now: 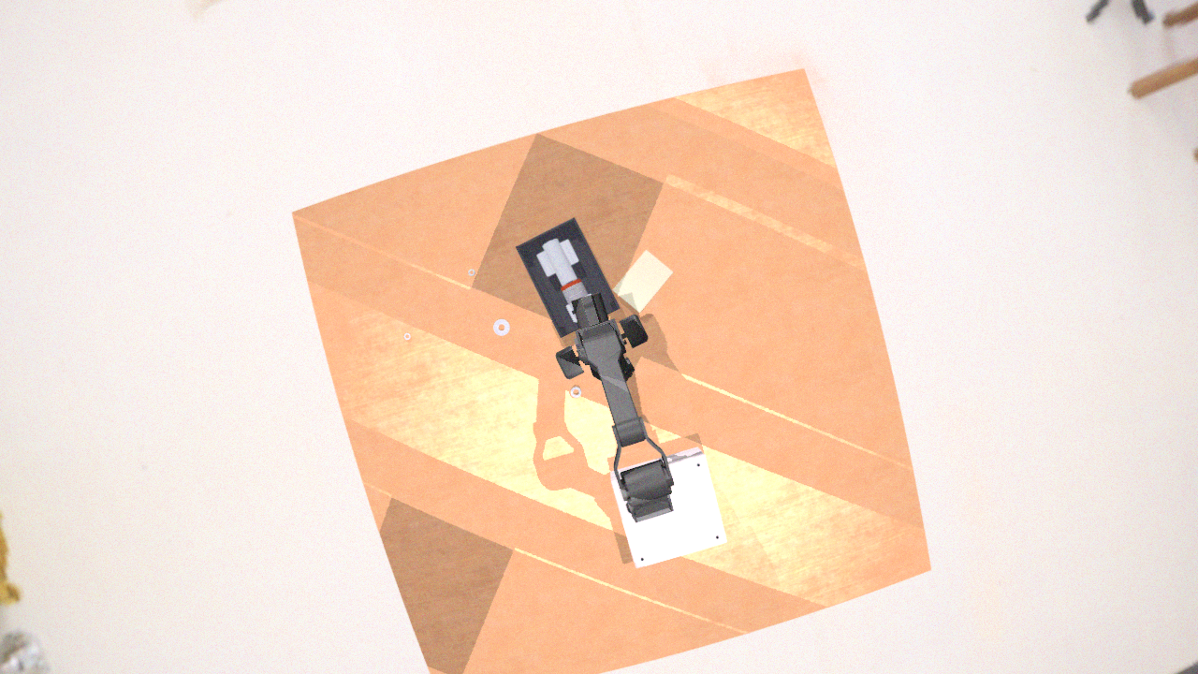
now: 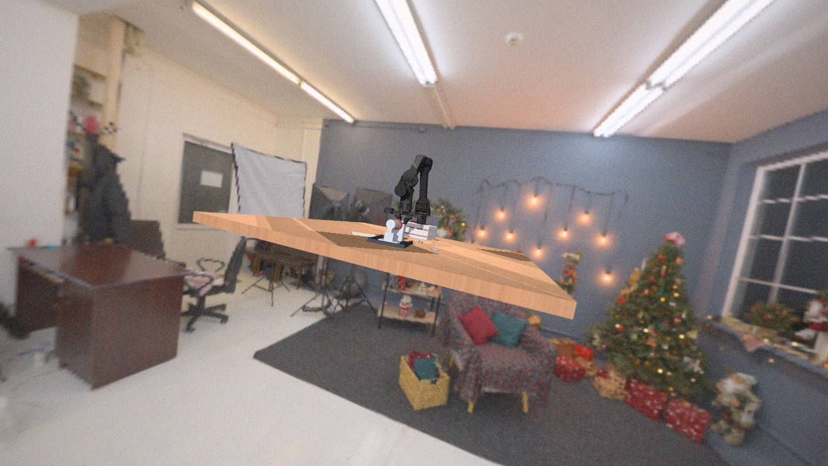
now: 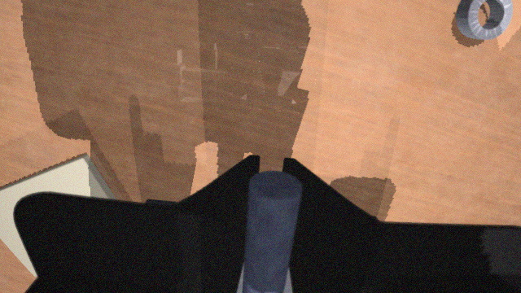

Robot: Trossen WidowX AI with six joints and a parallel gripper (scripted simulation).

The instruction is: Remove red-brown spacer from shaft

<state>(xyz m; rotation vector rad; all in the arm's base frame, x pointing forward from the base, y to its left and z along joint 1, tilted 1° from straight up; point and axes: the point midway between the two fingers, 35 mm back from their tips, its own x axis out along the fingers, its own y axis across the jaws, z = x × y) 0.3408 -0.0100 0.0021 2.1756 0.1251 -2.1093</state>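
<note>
The light grey housing block (image 1: 558, 256) (image 2: 391, 232) stands on a dark base tray (image 1: 595, 263). A red-brown spacer (image 1: 570, 285) sits in line beside the housing, with grey parts between it and my gripper. My gripper (image 3: 270, 167) is shut on the shaft (image 3: 273, 228), a dark blue-grey rod whose round end shows between the fingers in the wrist view. In the top view the arm hides the fingers and the shaft's near end. The gap between spacer and housing is too small to judge.
A pale flat plate (image 1: 645, 280) (image 3: 61, 183) lies right of the tray. A large washer (image 1: 501, 328), a grey ring (image 1: 575, 392) (image 3: 490, 18) and two small rings (image 1: 471, 272) (image 1: 407, 337) lie on the wooden table (image 1: 779, 335). The white base plate (image 1: 686, 511) is under the arm.
</note>
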